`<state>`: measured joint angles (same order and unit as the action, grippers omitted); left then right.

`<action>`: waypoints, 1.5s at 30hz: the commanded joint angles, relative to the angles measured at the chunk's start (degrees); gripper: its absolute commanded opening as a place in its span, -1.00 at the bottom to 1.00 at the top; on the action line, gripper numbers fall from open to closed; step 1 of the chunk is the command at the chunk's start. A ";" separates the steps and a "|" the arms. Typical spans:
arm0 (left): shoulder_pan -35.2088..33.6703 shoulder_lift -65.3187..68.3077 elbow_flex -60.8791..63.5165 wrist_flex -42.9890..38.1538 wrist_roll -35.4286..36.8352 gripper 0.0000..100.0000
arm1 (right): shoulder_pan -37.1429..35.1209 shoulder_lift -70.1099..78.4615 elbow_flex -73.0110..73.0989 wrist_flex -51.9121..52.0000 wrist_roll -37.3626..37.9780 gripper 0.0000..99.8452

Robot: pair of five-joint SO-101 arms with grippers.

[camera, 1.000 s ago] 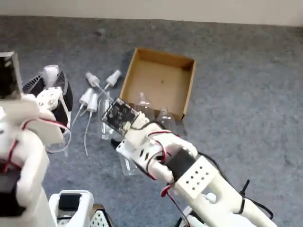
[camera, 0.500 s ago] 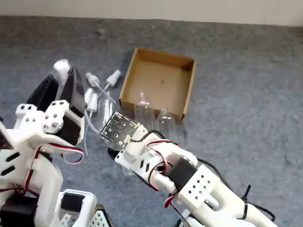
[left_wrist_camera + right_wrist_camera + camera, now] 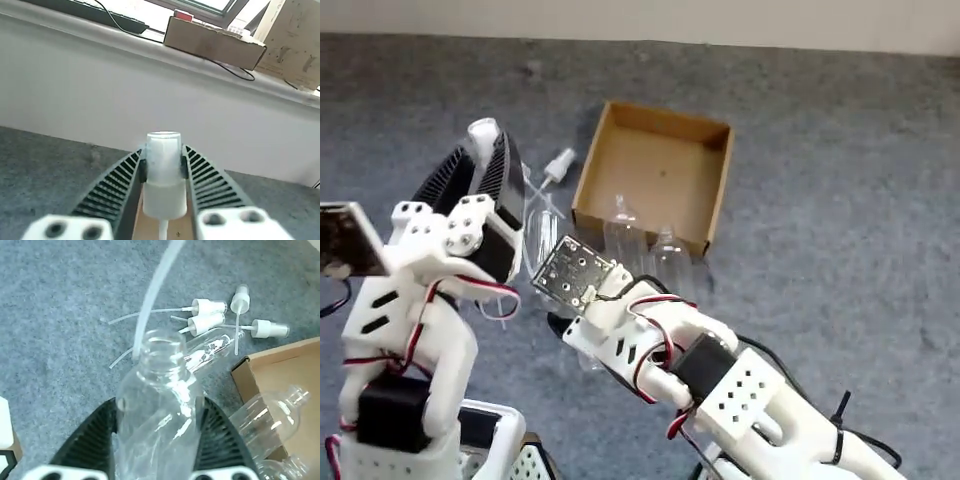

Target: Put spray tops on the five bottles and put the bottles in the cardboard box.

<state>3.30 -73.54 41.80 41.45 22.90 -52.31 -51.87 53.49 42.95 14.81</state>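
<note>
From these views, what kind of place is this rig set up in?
Probably an office or lab room, not a factory floor. The work surface is grey carpet. Beyond it a white wall rises to a window ledge with a carton sitting on it.

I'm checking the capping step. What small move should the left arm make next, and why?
Probably shift the left gripper until its spray top hangs its tube over the bottle in the right gripper; the tube seems to pass beside the open neck, not into it.
</note>
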 commanded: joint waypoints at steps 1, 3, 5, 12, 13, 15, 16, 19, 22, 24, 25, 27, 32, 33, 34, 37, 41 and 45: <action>1.10 -0.92 0.13 -1.93 0.35 -0.99 | -0.48 -1.63 -0.48 -1.01 -0.62 -0.99; 1.10 -1.01 -0.04 -1.93 0.35 -0.99 | -0.48 -1.63 -0.48 -1.01 -0.62 -0.99; 1.10 -1.01 -0.40 -2.29 0.18 -0.99 | -0.48 -1.63 -0.48 -1.01 -0.62 -0.99; -0.40 -0.57 -5.05 -3.08 0.00 -0.99 | -0.48 -1.63 1.54 -1.27 -0.53 -0.99; -0.48 -0.57 -4.88 -3.08 0.00 -0.99 | -0.48 -1.63 1.54 -1.27 -0.62 -0.99; -0.48 -0.57 -3.30 -3.08 0.09 -0.99 | -0.48 -1.63 1.54 -1.27 -0.62 -0.99; -0.48 -0.57 -1.89 -3.25 0.09 -0.99 | -0.48 -1.63 1.54 -1.27 -0.62 -0.99; -0.48 -0.57 1.45 -3.43 0.26 -0.99 | -0.48 -1.63 1.54 -1.27 -0.62 -0.99; -0.40 -0.84 3.65 -3.43 0.26 -0.99 | -0.48 -1.63 1.54 -1.27 -0.62 -0.99; -0.40 -0.92 4.44 -3.43 0.26 -0.99 | -0.57 -1.63 1.54 -1.27 -0.62 -0.99; -0.31 -1.01 4.62 -3.43 0.26 -0.99 | -0.57 -1.63 1.54 -1.27 -0.62 -0.99; -0.31 -1.01 4.44 -3.43 0.26 -0.99 | -0.57 -1.63 1.54 -1.27 -0.62 -0.99; -0.13 -1.01 4.88 -3.08 0.35 -0.99 | -0.40 -1.71 1.54 -1.10 -0.35 -0.99; -0.13 -1.01 5.14 -2.90 0.35 -0.99 | -0.40 -1.71 1.54 -1.10 -0.35 -0.99; -0.13 -1.01 5.76 -2.11 0.35 -0.99 | -0.31 -1.71 1.36 -1.10 -0.35 -0.99; -0.04 -1.10 7.43 0.00 0.35 -0.99 | 1.63 -1.71 1.19 -1.36 -0.70 -0.99; -0.04 -1.10 8.75 2.37 0.35 -0.99 | 5.14 -1.71 0.92 -7.52 -8.53 -0.99; -0.04 -1.10 8.92 5.10 0.35 -0.99 | 6.55 -1.63 1.36 -16.57 -14.24 -0.99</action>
<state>3.47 -73.89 50.95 44.70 23.25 -47.74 -51.78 55.87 32.75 3.47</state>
